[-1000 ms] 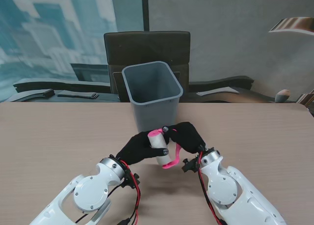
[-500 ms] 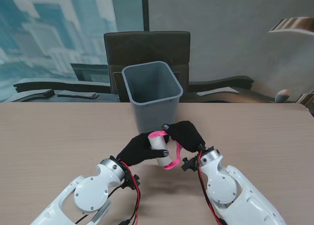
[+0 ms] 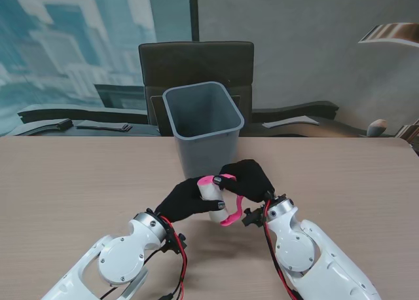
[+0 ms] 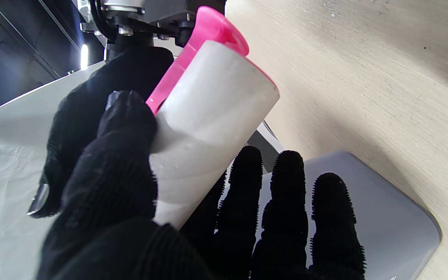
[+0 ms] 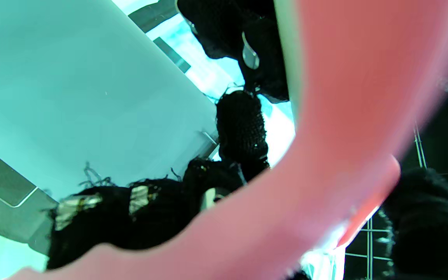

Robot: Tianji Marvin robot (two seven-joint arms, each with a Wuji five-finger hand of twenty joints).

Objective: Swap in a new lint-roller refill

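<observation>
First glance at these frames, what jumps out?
The pink lint roller with its white refill roll, held up off the table between the two black-gloved hands: the left hand wraps the roll, the right hand grips the pink handle. Just beyond them, farther from me, stands the grey bin on the wooden table.

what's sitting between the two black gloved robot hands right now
In the stand view, the white lint-roller refill on its pink plastic handle sits between the left robot hand and right robot hand, both gripping it.
</observation>
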